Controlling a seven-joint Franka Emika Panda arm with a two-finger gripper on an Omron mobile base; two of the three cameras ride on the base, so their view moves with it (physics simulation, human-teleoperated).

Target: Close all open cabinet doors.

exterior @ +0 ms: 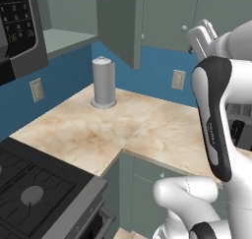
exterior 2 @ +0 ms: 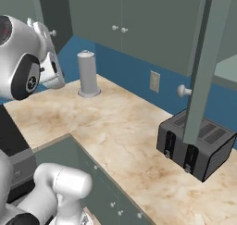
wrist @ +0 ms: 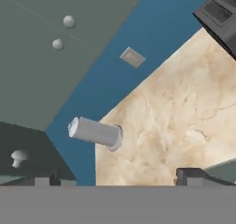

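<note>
Our end effector [wrist: 115, 177] is empty and spread wide, its two dark fingertips [wrist: 189, 174] far apart at the bottom of the hand view. It is raised above the table [exterior 2: 125, 127] and looks toward the corner.

Two cabinet doors stand open. The left open door [exterior: 118, 21] juts out from the upper cabinets above the grey cylinder [wrist: 94, 132] on the table. In the hand view its shadowed outer face sits at the lower left, with its pale knob [wrist: 18, 157] just beside one fingertip. The right open door [exterior 2: 203, 57] hangs edge-on over the toaster [exterior 2: 196, 145], and its round knob [exterior 2: 183, 90] faces the corner. The closed pair [exterior 2: 139, 20] between them needs nothing.

We judge the step in hand to be the left open door, since the hand is already beside it. No grasp is needed. We would lay the flat of a finger on the outer face close to the knob edge, as far from the hinge as we can, so a light push turns it. The push should follow the door's arc, not a straight line, or the contact will slide off the edge. We would stay above the grey cylinder and press until the panel lies flush with its neighbours
</note>
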